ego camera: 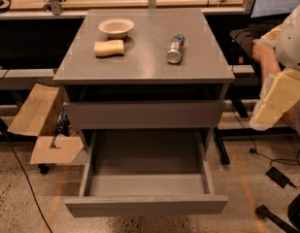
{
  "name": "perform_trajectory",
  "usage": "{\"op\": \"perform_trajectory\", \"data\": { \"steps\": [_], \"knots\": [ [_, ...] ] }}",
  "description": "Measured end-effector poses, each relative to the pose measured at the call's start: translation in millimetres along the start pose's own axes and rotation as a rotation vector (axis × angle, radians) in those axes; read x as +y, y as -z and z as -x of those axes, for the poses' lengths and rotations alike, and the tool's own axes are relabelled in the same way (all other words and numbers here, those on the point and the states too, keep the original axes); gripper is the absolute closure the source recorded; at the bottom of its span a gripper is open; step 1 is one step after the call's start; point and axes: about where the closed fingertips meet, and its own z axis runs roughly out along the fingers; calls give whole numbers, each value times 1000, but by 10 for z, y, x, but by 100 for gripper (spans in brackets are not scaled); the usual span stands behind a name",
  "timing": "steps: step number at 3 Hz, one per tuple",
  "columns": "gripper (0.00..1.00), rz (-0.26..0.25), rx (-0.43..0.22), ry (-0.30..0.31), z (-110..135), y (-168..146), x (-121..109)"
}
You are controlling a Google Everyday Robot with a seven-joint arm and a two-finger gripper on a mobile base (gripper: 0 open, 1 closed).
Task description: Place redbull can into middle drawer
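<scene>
The redbull can lies on its side on the grey cabinet top, right of centre. The middle drawer is pulled fully open below, and its grey inside is bare. My gripper is partly in view. Its cream fingers show at the right edge, level with the upper drawer and well right of the cabinet. Nothing is held that I can see.
A beige bowl and a tan sponge sit on the top's left part. The closed drawer front is above the open drawer. An open cardboard box stands on the left. Cables and a chair base are on the floor at right.
</scene>
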Motion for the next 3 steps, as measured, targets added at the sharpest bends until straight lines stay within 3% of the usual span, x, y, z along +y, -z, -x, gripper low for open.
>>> {"op": "perform_trajectory", "data": {
  "steps": [1, 3],
  "knots": [
    [0, -4, -62, -82, 101, -116, -72],
    [0, 7, -286, -375, 506, -724, -528]
  ]
}}
